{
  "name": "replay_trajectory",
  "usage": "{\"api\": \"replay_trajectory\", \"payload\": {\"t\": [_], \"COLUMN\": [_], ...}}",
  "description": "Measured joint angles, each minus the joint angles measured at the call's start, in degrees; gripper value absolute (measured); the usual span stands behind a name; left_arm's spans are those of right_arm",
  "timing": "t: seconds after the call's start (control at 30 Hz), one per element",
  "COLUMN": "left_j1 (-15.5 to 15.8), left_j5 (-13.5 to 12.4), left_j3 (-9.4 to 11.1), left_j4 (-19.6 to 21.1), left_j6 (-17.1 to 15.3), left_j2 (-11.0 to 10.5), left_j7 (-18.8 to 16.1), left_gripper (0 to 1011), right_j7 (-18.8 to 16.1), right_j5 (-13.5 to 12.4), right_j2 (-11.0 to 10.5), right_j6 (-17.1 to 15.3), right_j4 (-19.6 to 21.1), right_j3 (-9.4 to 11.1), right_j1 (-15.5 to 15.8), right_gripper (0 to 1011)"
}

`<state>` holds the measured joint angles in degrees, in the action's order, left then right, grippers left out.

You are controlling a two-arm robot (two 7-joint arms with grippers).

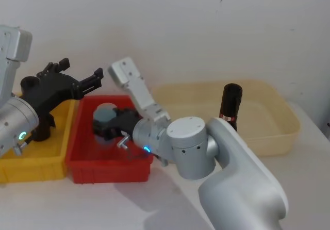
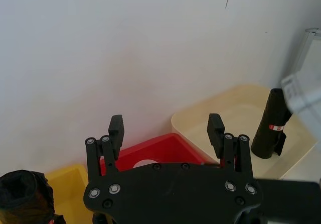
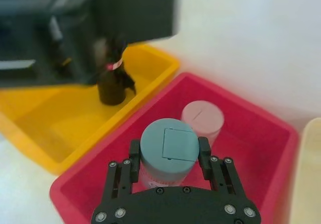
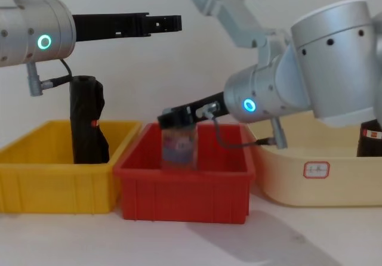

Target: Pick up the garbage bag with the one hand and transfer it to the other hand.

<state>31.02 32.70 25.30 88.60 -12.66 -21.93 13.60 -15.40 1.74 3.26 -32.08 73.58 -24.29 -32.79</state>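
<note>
The garbage bag [image 1: 231,103], a tall smooth black roll with a red-and-white band, stands upright in the cream bin [image 1: 273,132]; it also shows in the left wrist view [image 2: 271,126] and at the chest view's right edge [image 4: 369,147]. My left gripper [image 1: 82,70] with the green ring hangs open high above the yellow and red bins [image 2: 166,128], holding nothing. My right gripper [image 3: 167,156] with the blue ring reaches into the red bin [image 1: 108,168], well left of the bag. It is shut on a jar with a grey-teal lid [image 3: 168,146].
A lumpier black roll [image 4: 88,123] stands in the yellow bin [image 4: 54,182] under the left arm. A pink-lidded jar [image 3: 202,119] sits in the red bin behind the held jar. The white wall is close behind the bins. My right arm's elbow [image 1: 191,147] bulks between me and the cream bin.
</note>
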Motion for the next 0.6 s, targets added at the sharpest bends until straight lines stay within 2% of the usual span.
{"api": "replay_trajectory", "payload": {"t": [0.33,0.6], "left_j1": [0.00,0.00], "left_j5": [0.00,0.00], "left_j3": [0.00,0.00], "left_j4": [0.00,0.00], "left_j6": [0.00,0.00], "left_j2": [0.00,0.00], "left_j7": [0.00,0.00], "left_gripper": [1002,1002], "right_j7": [2.79,5.13], "right_j5": [-0.67,-1.41], "right_j2": [0.12,-0.65], "right_j6": [1.02,1.99], "right_j4": [3.08,5.28], "right_j3": [4.56,9.49], "right_j1": [0.71,1.05], "right_gripper": [666,667]}}
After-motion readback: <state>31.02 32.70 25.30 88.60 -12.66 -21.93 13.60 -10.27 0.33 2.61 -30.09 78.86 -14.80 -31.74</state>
